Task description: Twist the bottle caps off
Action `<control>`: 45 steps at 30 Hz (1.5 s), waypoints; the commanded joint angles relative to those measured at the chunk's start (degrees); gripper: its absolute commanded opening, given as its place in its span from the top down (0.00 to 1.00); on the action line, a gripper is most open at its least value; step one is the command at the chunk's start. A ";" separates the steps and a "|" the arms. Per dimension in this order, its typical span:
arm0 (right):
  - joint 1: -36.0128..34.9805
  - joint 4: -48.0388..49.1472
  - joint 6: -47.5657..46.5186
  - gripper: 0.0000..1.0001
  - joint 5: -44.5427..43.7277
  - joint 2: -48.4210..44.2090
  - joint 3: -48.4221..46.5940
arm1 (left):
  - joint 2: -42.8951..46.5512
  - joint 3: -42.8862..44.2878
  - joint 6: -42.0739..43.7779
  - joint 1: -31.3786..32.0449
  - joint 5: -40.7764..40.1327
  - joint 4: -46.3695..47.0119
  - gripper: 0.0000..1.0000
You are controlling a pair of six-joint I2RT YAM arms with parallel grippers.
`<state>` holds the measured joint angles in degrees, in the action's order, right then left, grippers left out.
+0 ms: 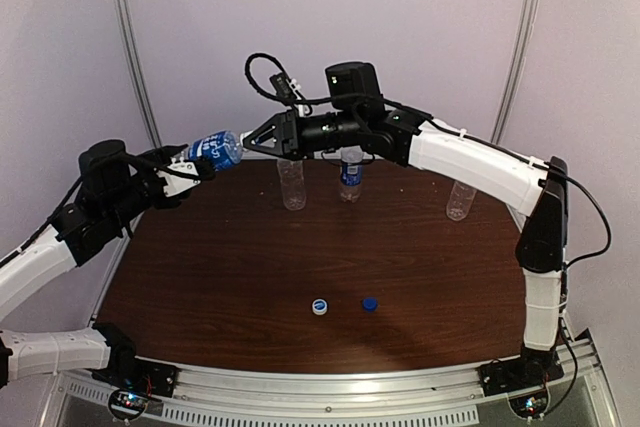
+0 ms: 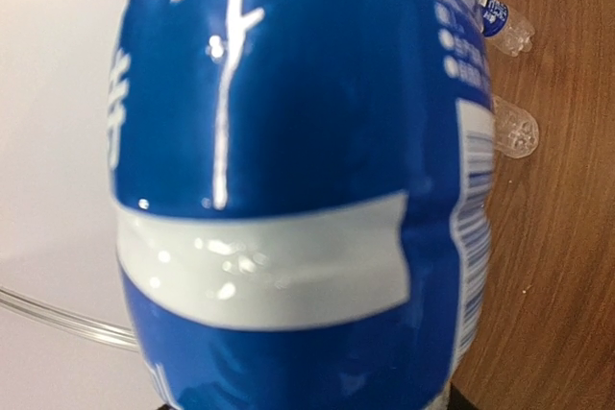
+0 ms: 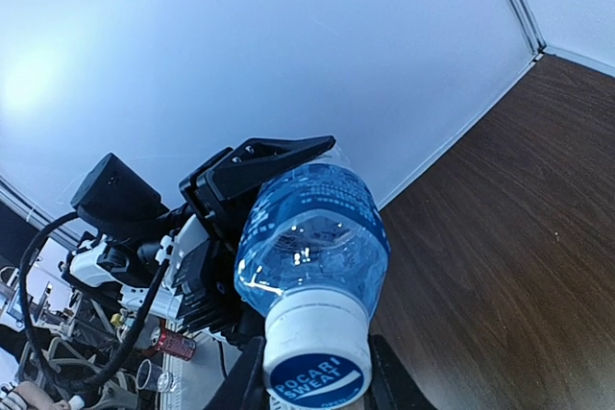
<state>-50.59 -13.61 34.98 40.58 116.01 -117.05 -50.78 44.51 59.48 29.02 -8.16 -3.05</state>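
Top external view, left side: left pincer clamped round the body of the blue-labelled bottle, which is held level in the air beyond the far-left corner of the surface, neck pointing right. Right pincer meets it there. The right wrist view shows its fingers pressed to both sides of the white cap, so it is clamped on it.

Step in hand, by my reading: twisting this cap off. To do it well, grip the body firmly without crushing it, turn the right wrist about the neck's own line, and draw away only once the thread lets go.

Further right: rear bottles stand upright. Near the front lie two loose caps, a white-blue cap and a dark blue cap.
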 commanded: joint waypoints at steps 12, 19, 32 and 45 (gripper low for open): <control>-4.31 -17.44 -43.13 1.00 3.81 -3.62 -0.25 | -0.04 6.53 -12.73 0.34 36.97 -28.91 0.62; -10.80 -24.70 -72.59 1.00 -11.35 -7.31 4.30 | -1.56 5.68 -22.42 0.30 51.79 -31.84 0.66; -13.55 -14.71 -71.65 0.00 -21.25 -12.45 11.62 | 0.25 3.92 -28.74 0.34 44.37 -24.83 0.66; -2.46 4.74 -14.21 0.15 -9.59 -14.92 14.14 | 1.93 -1.88 -19.11 0.34 13.70 -5.28 0.66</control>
<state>-54.78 -15.44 -2.55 28.95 100.14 -101.21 -49.25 44.53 34.39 29.21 18.57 -18.96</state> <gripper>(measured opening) 0.909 0.487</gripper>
